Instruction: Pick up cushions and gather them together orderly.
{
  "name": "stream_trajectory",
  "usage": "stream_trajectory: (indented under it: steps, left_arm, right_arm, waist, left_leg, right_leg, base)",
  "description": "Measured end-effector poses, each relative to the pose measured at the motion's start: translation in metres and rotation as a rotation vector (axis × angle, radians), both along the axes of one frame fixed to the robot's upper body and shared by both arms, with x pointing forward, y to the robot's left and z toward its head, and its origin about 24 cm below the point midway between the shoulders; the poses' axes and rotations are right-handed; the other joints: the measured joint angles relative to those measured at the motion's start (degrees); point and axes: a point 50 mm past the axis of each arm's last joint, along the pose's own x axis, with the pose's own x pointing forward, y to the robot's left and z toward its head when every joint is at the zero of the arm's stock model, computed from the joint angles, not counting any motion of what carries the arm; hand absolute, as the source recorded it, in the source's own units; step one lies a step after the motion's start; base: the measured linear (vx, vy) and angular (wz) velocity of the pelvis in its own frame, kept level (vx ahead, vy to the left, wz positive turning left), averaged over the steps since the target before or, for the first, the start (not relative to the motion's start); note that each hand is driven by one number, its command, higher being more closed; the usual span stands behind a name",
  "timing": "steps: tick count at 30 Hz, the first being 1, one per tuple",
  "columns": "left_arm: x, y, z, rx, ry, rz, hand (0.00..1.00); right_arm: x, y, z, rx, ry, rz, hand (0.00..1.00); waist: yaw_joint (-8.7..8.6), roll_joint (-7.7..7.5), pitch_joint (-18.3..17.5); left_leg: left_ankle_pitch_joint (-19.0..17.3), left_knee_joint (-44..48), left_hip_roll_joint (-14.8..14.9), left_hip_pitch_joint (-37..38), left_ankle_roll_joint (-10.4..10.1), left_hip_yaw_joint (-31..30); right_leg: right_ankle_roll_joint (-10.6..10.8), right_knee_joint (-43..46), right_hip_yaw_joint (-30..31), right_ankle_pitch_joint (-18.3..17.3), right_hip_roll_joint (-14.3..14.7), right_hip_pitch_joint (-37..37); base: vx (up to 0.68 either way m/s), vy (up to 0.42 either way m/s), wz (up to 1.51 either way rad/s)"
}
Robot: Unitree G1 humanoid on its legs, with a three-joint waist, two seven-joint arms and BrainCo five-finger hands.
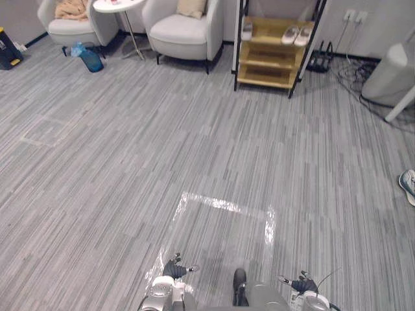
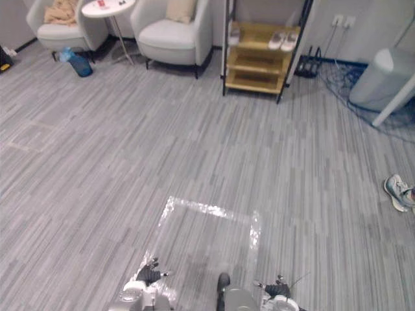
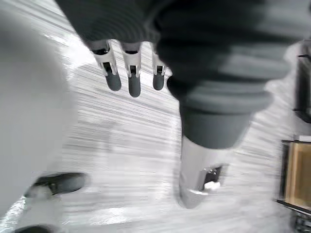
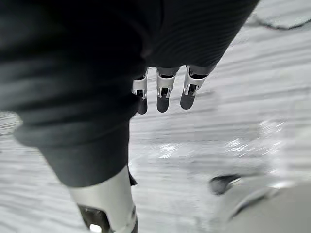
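Note:
A beige cushion (image 1: pixel 192 6) leans on the back of the right-hand grey armchair (image 1: pixel 185 35) at the far end of the room. A peach, crumpled cushion or cloth (image 1: pixel 71 9) lies on the left armchair (image 1: pixel 71 27). Both are far from me. My left hand (image 1: pixel 175 267) hangs low at the bottom edge of the eye views, and its fingers (image 3: pixel 132 75) are straight and hold nothing. My right hand (image 1: pixel 303 284) hangs on the other side, its fingers (image 4: pixel 165 92) likewise relaxed and empty above the grey striped floor.
A round white side table (image 1: pixel 120 5) stands between the armchairs, with a blue waste bin (image 1: pixel 91 58) on the floor beside it. A wooden shoe shelf (image 1: pixel 272 55) stands at the back, cables and a white appliance (image 1: pixel 392 74) to its right. A taped rectangle (image 1: pixel 224 220) marks the floor ahead; a shoe (image 1: pixel 408 184) lies at the right edge.

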Motion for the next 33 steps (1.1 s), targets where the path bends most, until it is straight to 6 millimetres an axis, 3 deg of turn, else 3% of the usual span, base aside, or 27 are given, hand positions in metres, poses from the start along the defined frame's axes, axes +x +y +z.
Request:
stream_trajectory:
  steps: [2,3,4,5,6,8,10,12,13,14,16,19,20,21,22,25,27,30,33]
  left_arm:
    - [0.004,-0.002,0.002,-0.005,-0.015,-0.006,0.00]
    - [0.004,-0.004,0.002,-0.007,-0.018,-0.010,0.00]
    - [0.003,-0.005,0.002,-0.009,-0.015,-0.016,0.00]
    - [0.003,-0.006,0.002,-0.008,-0.021,-0.021,0.00]
    - [0.001,-0.002,0.001,0.006,-0.013,-0.031,0.00]
    - [0.003,0.005,0.002,0.027,-0.015,-0.037,0.00]
    - [0.003,0.008,0.002,0.037,-0.011,-0.053,0.00]
    - [0.000,0.010,0.000,0.043,0.001,-0.054,0.00]
    - [-0.002,0.012,-0.001,0.050,0.014,-0.053,0.00]
    - [-0.004,0.014,-0.002,0.057,0.020,-0.062,0.00]
    - [-0.008,0.016,-0.004,0.069,0.041,-0.078,0.00]
    - [-0.011,0.023,-0.005,0.085,0.052,-0.073,0.00]
    - [-0.015,0.025,-0.006,0.091,0.062,-0.070,0.00]
    - [-0.020,0.029,-0.007,0.099,0.073,-0.068,0.00]
    - [-0.020,0.030,-0.008,0.098,0.081,-0.050,0.00]
    - [-0.024,0.017,-0.010,0.059,0.087,-0.047,0.00]
    - [-0.024,0.012,-0.010,0.046,0.090,-0.047,0.00]
    - [-0.021,0.015,-0.010,0.043,0.087,-0.017,0.00]
    - [-0.020,0.018,-0.009,0.042,0.083,0.005,0.00]
  right_arm:
    - [0.008,-0.001,0.002,-0.004,-0.020,0.002,0.00]
    - [0.007,-0.002,0.003,-0.009,-0.018,-0.006,0.00]
    - [0.004,-0.005,0.002,-0.017,-0.008,-0.008,0.00]
    - [0.003,-0.004,0.002,-0.017,-0.004,-0.003,0.00]
    - [0.008,0.002,0.002,-0.005,-0.014,0.009,0.00]
    - [0.007,0.004,0.001,-0.003,-0.010,0.022,0.00]
    - [0.008,0.001,0.002,-0.015,-0.009,0.031,0.00]
    - [0.012,0.001,0.003,-0.015,-0.017,0.041,0.00]
    - [0.015,0.003,0.003,-0.014,-0.018,0.064,0.00]
    - [0.014,0.005,0.002,-0.015,-0.011,0.079,0.00]
    - [0.009,0.006,0.001,-0.012,0.005,0.094,0.00]
    - [0.008,0.007,0.000,-0.011,0.010,0.103,0.00]
    - [0.005,0.006,0.000,-0.011,0.017,0.100,0.00]
    - [0.000,0.007,-0.002,-0.007,0.029,0.096,0.00]
    - [-0.005,0.003,-0.003,-0.013,0.045,0.087,0.00]
    - [-0.014,-0.009,-0.004,-0.025,0.071,0.043,0.00]
    - [-0.019,-0.012,-0.005,-0.024,0.081,0.013,0.00]
    - [-0.028,-0.015,-0.006,-0.026,0.108,-0.002,0.00]
    - [-0.038,-0.018,-0.007,-0.024,0.127,-0.035,0.00]
  waist:
    - [0.67,0.12,0.15]
    - [0.96,0.01,0.19]
    - [1.42,0.70,-0.09]
    - [1.97,1.10,-0.37]
    - [2.14,0.49,-0.68]
    - [1.23,-1.89,-0.72]
    - [1.67,-2.59,-0.82]
    - [2.28,-2.64,-0.84]
    - [2.61,-2.64,-0.84]
    - [2.48,-2.54,-0.85]
    - [1.56,-2.06,-1.24]
    - [0.87,-1.80,-1.48]
    - [0.76,-2.08,-1.88]
    - [0.87,-3.55,-2.80]
    - [1.00,-3.33,-3.16]
    - [1.09,-1.15,-4.82]
    - [0.97,-0.58,-5.36]
    - [0.88,-0.42,-5.71]
    - [0.88,-1.22,-6.39]
  left_leg:
    - [-0.36,-14.05,-3.90,-2.68,0.24,0.15]
    - [2.48,-28.00,-7.76,-2.22,-1.26,-2.09]
    - [8.18,-37.60,-9.41,-1.49,-2.07,-4.12]
    - [13.01,-38.51,-9.60,-0.93,-1.63,-5.05]
    - [14.17,-38.04,-10.94,0.02,1.89,-4.87]
    - [12.00,-36.83,-12.90,0.82,3.42,-3.63]
    - [9.56,-36.36,-13.52,2.96,4.45,-2.18]
    - [7.24,-37.05,-13.87,6.38,5.07,-0.56]
    - [6.45,-39.21,-14.52,10.11,5.64,0.25]
    - [6.16,-40.52,-14.79,12.28,6.05,0.35]
    - [5.85,-43.21,-15.03,16.58,6.36,-0.78]
    - [5.86,-44.27,-14.30,18.38,6.35,-2.50]
    - [5.85,-44.25,-14.30,18.71,6.33,-3.30]
    - [5.44,-44.23,-15.28,18.81,5.63,-3.82]
    - [4.47,-44.35,-15.33,19.39,4.21,-4.50]
    - [4.27,-44.71,-12.83,20.18,3.87,-5.55]
    - [4.28,-45.24,-11.99,20.71,3.87,-6.27]
    - [4.29,-45.33,-11.67,21.48,3.84,-6.92]
    - [4.29,-45.31,-12.35,21.48,3.84,-7.23]
  right_leg:
    - [0.88,-1.40,1.35,-0.87,-1.06,2.81]
    - [1.96,-1.82,2.01,-1.90,-2.21,3.96]
    - [2.83,-2.05,2.96,-3.04,-2.12,4.29]
    - [3.51,-1.48,4.16,-4.16,-1.91,4.42]
    - [4.67,-0.64,5.53,-5.78,-2.89,5.82]
    - [6.23,1.36,6.04,-7.68,-5.29,6.07]
    - [6.70,5.22,8.00,-7.89,-6.32,5.86]
    - [10.12,14.12,9.24,-8.63,-7.04,3.57]
    - [13.86,25.50,9.57,-7.65,-8.14,-0.54]
    - [14.31,31.90,8.82,-7.52,-9.36,-3.05]
    - [10.47,37.95,2.08,-9.94,-12.79,-7.00]
    - [10.45,30.14,0.37,-10.29,-13.02,-9.98]
    - [10.34,21.69,1.39,-8.51,-12.17,-9.81]
    - [9.11,12.47,2.58,-1.54,-11.95,-9.25]
    - [9.45,11.00,2.44,-1.02,-11.72,-8.68]
    - [8.42,4.81,1.03,0.77,-9.24,-4.67]
    - [8.04,0.63,0.93,2.03,-7.89,-2.24]
    - [8.30,-4.02,0.96,3.81,-7.34,0.27]
    - [9.05,-7.44,0.82,5.33,-7.56,2.15]
  base:
    - [0.40,0.028,-0.27]
    - [0.49,0.113,-0.26]
    - [0.37,0.122,-0.46]
    - [0.40,0.155,-0.55]
    - [0.46,0.128,-0.34]
    - [0.47,0.091,-0.03]
    - [0.44,0.125,-0.20]
    - [0.35,0.112,-0.45]
    - [0.31,0.078,-0.43]
    - [0.37,0.064,-0.15]
    - [0.32,0.021,0.27]
    - [0.23,-0.038,0.33]
    - [0.25,-0.110,0.42]
    - [0.31,-0.154,0.35]
    - [0.21,-0.108,0.18]
    - [0.26,-0.122,0.03]
    - [0.20,-0.078,-0.14]
    - [0.11,-0.025,-0.07]
    - [0.08,0.028,0.00]
